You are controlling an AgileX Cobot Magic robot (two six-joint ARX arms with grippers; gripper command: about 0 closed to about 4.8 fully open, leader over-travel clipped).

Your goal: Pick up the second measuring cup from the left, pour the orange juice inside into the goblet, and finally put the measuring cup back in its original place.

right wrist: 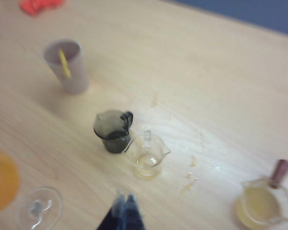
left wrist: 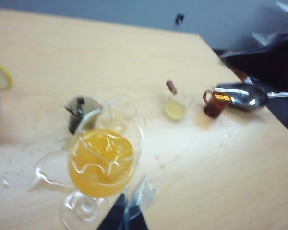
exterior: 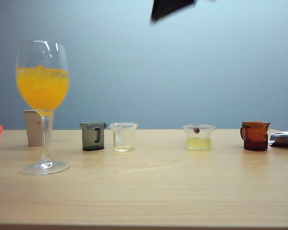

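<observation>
Standing tall at the near left of the table (exterior: 182,191), the goblet (exterior: 42,86) is the landmark and the main hazard: its bowl is heavy with orange juice (exterior: 42,88) on a thin stem, so any low sweep of an arm past it could tip it and flood the wood. The left gripper (left wrist: 122,215) hovers just above and in front of that bowl; its blurred tips look together, but I cannot tell for sure. The right gripper (right wrist: 123,211), jaws nearly closed, hangs above the row of cups to the goblet's right. The second measuring cup (exterior: 124,136) stands there, nearly empty, just beside the smoky grey cup (exterior: 93,136); a careless retreat could knock either one.
</observation>
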